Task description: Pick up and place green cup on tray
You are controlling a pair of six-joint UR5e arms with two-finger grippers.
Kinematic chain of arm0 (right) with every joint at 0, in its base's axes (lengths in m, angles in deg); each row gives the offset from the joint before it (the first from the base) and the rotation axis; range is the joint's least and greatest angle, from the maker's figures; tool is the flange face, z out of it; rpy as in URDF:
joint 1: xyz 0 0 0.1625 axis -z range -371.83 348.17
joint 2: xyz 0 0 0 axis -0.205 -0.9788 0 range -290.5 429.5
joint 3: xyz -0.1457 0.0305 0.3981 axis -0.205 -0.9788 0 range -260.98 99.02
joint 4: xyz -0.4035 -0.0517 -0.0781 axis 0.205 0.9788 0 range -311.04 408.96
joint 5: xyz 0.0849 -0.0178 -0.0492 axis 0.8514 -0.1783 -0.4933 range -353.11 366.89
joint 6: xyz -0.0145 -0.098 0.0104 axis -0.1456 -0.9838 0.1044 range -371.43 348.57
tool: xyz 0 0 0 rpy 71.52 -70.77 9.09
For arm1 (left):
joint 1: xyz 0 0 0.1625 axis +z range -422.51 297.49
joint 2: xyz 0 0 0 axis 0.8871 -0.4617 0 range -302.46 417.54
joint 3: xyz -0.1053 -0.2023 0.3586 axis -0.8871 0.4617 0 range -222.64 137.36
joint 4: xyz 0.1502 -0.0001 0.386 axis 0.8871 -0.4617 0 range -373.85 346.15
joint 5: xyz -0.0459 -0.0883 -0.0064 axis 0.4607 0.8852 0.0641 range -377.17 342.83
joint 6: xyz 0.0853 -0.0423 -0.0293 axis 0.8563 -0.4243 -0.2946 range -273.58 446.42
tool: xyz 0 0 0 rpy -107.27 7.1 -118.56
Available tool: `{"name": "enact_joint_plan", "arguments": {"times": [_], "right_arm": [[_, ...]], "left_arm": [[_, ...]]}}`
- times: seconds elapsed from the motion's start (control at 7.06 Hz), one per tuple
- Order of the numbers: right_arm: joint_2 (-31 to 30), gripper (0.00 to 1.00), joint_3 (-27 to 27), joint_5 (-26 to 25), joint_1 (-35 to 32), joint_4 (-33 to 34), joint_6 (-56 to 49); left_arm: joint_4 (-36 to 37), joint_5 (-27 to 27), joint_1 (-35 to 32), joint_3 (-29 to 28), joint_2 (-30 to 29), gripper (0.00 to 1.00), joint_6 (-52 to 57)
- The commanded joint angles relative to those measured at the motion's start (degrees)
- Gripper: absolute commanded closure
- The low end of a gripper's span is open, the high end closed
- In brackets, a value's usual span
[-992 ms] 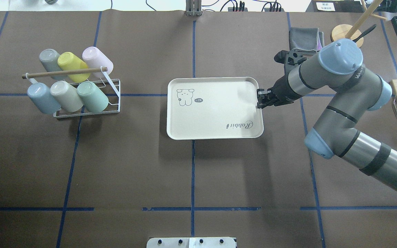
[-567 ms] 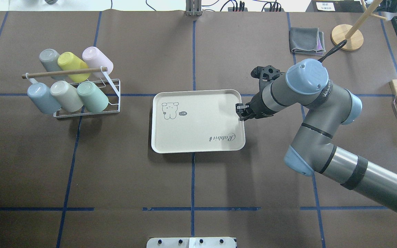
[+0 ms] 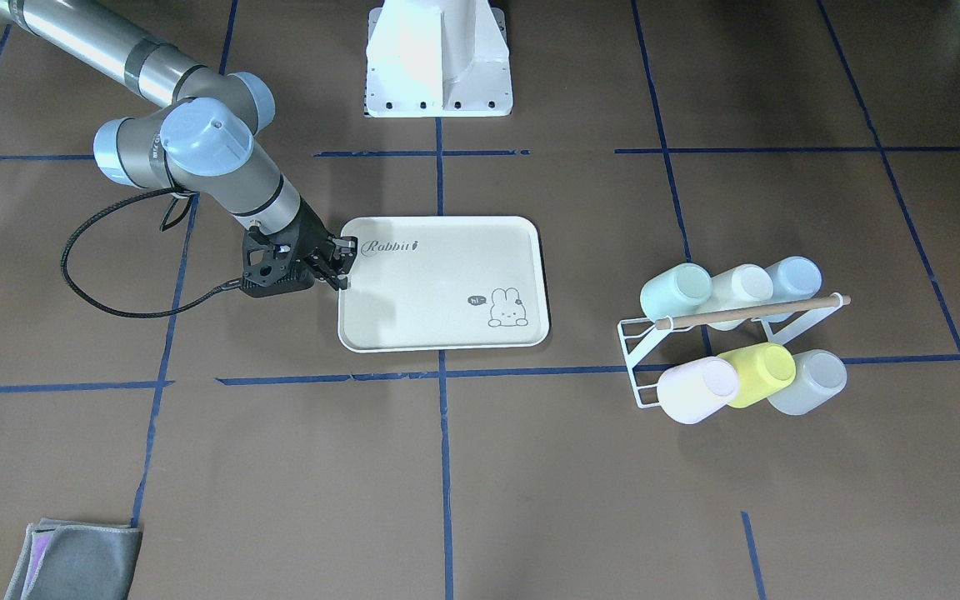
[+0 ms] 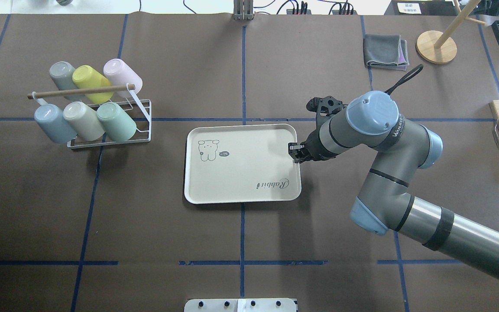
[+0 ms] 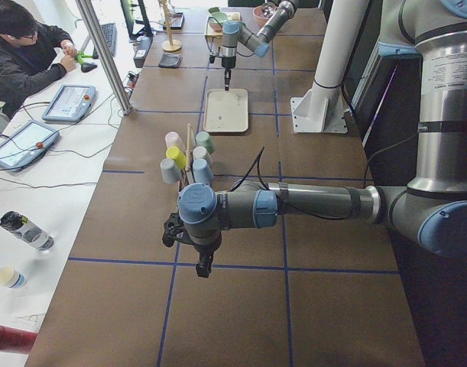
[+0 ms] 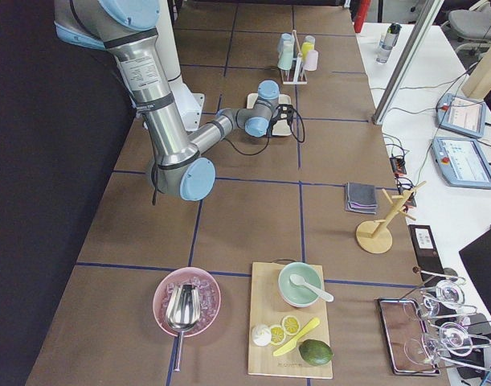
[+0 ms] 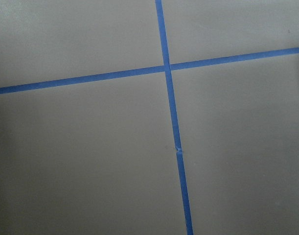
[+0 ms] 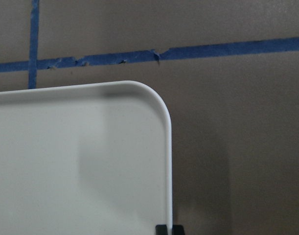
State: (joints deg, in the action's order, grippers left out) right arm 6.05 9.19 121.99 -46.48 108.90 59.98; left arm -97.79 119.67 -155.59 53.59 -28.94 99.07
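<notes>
Brown-papered table [image 4: 145,225], blue-taped. Cream tray [image 4: 241,167], mid-table. Wire rack [image 4: 144,108], well apart. Green cup [image 4: 117,122], racked, end nearest tray. Right gripper [image 4: 293,150], clamped on tray rim; release advisable only with tray flat. Left gripper [image 5: 204,268], opening impossible to tell.

brown table cover [image 4: 145,216] gridded with blue tape [image 4: 244,65]; white side bench [image 5: 42,191] alongside, tablets [image 5: 67,102] on it.

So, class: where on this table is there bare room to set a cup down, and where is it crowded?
The tray is bare inside; only its right rim is taken, where the right gripper pinches it. Open tabletop lies between tray and rack. Crowded: the rack, six cups, the green cup among them.
</notes>
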Motion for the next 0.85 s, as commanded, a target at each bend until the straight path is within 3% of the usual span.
{"name": "enact_joint_plan", "arguments": {"times": [0.0,0.28,0.43,0.71], "right_arm": [[-0.2,1.00,0.0,-0.4,0.5,0.0,0.2],[-0.5,0.97,0.1,-0.5,0.6,0.0,0.2],[-0.5,0.86,0.0,-0.7,0.7,0.0,0.2],[-0.5,0.47,0.1,-0.7,0.7,0.0,0.3]], "left_arm": [[-0.1,0.0,0.0,-0.1,0.0,0.00,0.0],[0.0,0.0,0.1,-0.1,0.0,0.00,0.0],[0.0,0.0,0.1,-0.1,0.0,0.00,0.1],[0.0,0.0,0.2,-0.1,0.0,0.00,0.1]]}}
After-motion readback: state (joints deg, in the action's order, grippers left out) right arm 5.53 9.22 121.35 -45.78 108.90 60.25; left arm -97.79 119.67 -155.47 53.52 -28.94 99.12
